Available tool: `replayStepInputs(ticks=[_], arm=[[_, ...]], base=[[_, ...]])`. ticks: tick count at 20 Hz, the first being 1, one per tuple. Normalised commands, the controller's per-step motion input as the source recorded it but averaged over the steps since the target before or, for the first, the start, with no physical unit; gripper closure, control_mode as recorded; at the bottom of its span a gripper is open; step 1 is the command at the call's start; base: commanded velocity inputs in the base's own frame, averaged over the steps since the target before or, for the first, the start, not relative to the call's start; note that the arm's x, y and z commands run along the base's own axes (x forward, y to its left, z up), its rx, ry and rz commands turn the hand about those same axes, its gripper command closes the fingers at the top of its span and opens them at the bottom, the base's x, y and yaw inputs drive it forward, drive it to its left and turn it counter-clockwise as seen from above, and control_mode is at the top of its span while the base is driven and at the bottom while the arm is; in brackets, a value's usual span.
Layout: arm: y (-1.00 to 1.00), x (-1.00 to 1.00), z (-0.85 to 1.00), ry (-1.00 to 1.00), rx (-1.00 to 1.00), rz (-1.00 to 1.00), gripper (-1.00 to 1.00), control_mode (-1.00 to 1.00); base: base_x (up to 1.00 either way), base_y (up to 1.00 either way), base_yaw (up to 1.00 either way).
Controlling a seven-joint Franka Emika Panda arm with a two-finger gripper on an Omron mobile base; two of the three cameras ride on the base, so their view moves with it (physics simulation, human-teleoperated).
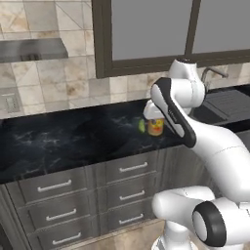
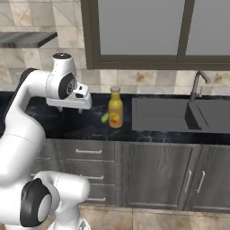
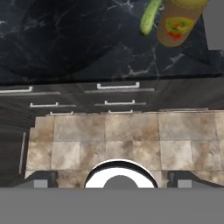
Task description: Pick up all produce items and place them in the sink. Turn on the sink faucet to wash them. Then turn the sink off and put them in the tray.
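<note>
A small green cucumber (image 2: 104, 118) lies on the black counter, right beside a yellow bottle (image 2: 115, 108). The hand view shows the cucumber (image 3: 149, 16) and the bottle (image 3: 177, 24) at its top edge. My gripper (image 2: 69, 109) hangs open and empty over the counter's front edge, to the left of them and apart from both; its fingertips (image 3: 41, 179) stand wide. The dark grey sink (image 2: 164, 114) lies right of the bottle, with the faucet (image 2: 197, 83) behind it. From the left base view the cucumber (image 1: 142, 125) peeks out beside my arm. The tray is out of view.
Black marble counter (image 1: 63, 136) stretches left of the bottle. Grey drawers (image 3: 118, 89) sit below it, above a tiled floor (image 3: 113, 140). A window (image 2: 143, 31) is on the wall behind the sink, and a grey wall shelf hangs at the far left.
</note>
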Motion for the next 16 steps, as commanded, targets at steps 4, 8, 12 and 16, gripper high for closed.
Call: replayStepInputs(ticks=[4,8,12,16], arm=[[0.00,0.00,0.00,0.00,0.00,0.00,-1.00,1.00],[0.00,0.00,0.00,0.00,0.00,0.00,-1.00,1.00],[0.00,0.00,0.00,0.00,0.00,0.00,-1.00,1.00],[0.00,0.00,0.00,0.00,0.00,0.00,-1.00,1.00]], base=[[0.44,0.39,-0.25],[0.46,0.46,-0.23],[0.28,0.57,-0.17],[0.33,0.47,-0.13]])
